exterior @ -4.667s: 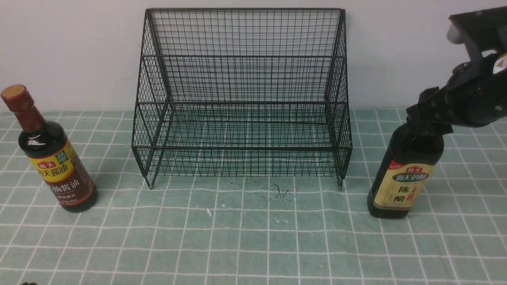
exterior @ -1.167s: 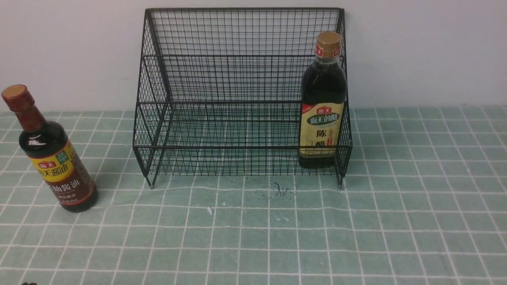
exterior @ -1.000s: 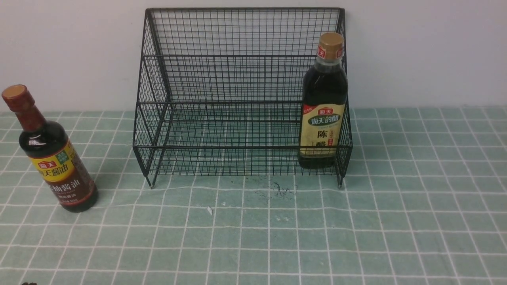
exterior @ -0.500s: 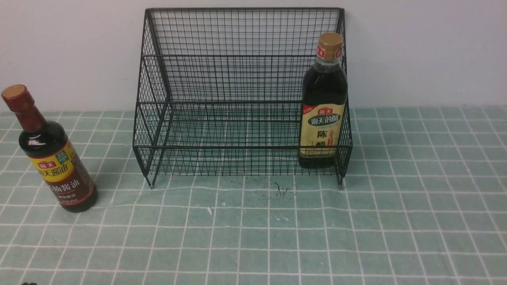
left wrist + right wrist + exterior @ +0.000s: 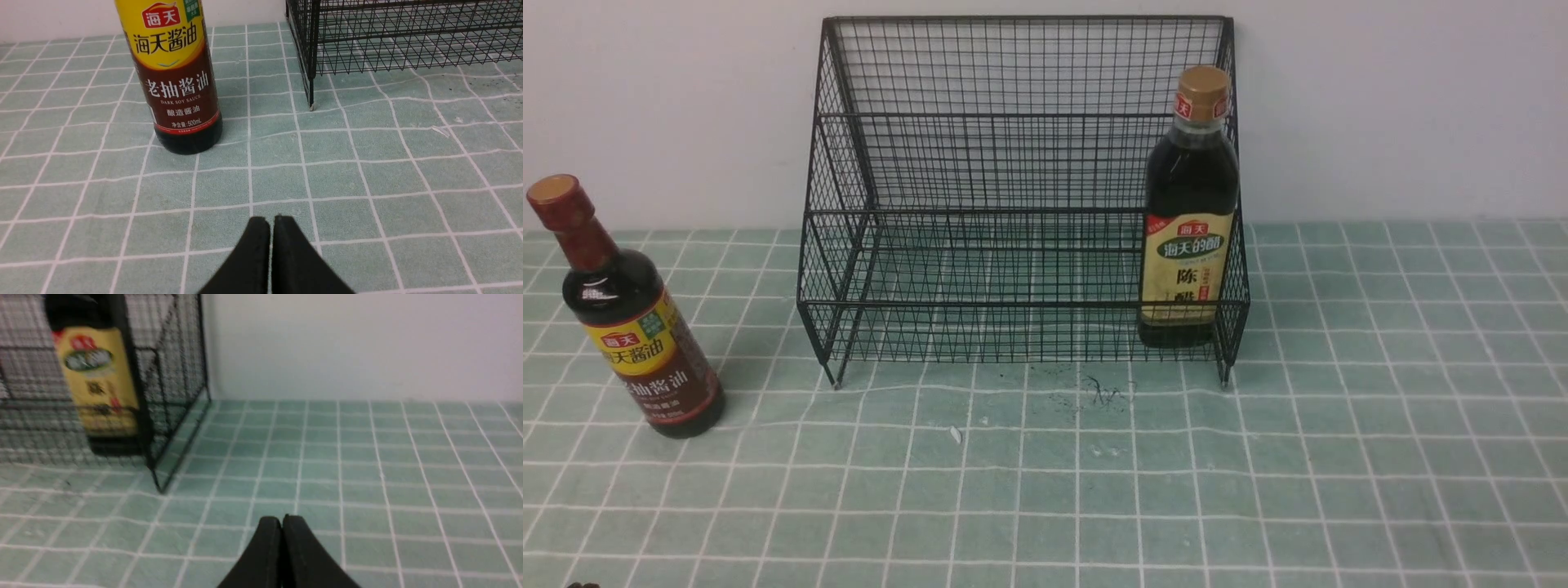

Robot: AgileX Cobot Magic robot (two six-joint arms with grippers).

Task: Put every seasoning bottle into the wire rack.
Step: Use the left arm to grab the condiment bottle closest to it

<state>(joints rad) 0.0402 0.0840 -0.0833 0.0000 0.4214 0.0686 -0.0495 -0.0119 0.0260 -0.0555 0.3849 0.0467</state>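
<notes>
The soy sauce bottle [image 5: 637,327] stood upright on the counter [image 5: 1380,457] near its left edge, well apart from the rack [image 5: 1021,163] and outside it, so I judged the job half done. It looked nearly full of dark liquid, so I expected it to be heavy for its width and stiff in the grip. Its smooth wall and glossy label looked slippery. I could not tell whether it was glass or plastic, so I treated it as breakable. Tall on a narrow base, it would tip at a sideways nudge. I judged the long reddish neck just under the cap to be the best hold, with the cap's flare as a stop against sliding.

The vinegar bottle [image 5: 1188,220] stood upright on the rack's lowest tier, in the right front corner, close against the side mesh. The rack sat at the counter's back edge against the wall [image 5: 1380,106].

The left end effector [image 5: 271,220] was pressed together and empty, low over the counter, with the soy sauce bottle ahead of it. The right end effector [image 5: 281,519] was likewise pressed together on nothing, off the rack's right side.
</notes>
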